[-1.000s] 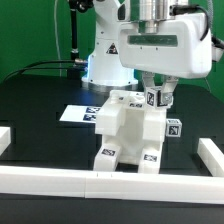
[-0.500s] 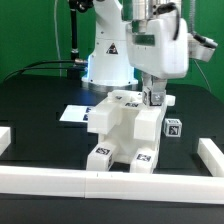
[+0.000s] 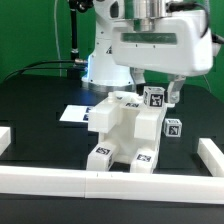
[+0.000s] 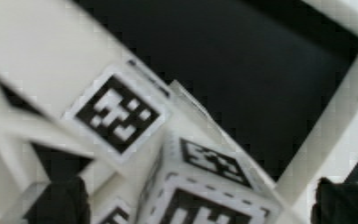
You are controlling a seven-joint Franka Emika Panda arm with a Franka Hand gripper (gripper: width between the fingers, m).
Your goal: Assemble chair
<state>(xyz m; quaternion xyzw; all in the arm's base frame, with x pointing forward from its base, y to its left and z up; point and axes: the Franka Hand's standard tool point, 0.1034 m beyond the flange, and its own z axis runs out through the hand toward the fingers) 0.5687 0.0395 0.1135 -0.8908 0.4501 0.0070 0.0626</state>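
The chair [image 3: 120,132] stands partly built in the middle of the black table, a stack of chunky white tagged blocks. A small tagged piece [image 3: 155,98] sits on its top at the exterior view's right. My gripper [image 3: 156,93] hangs straight over that piece, open, one finger on each side and neither touching it. The wrist view shows the same tagged piece [image 4: 197,185] between my two dark fingers [image 4: 55,195], with a gap on both sides. Another small tagged cube [image 3: 173,127] lies beside the chair on the exterior view's right.
The marker board [image 3: 72,115] lies flat behind the chair toward the exterior view's left. Long plain white bars fence the table: one along the front [image 3: 110,181], one at the left [image 3: 4,139], one at the right [image 3: 211,153]. The robot's base [image 3: 105,60] rises behind.
My jaws have opened and let go of the small tagged piece on top of the chair. The wrist has turned; the piece stays in place.
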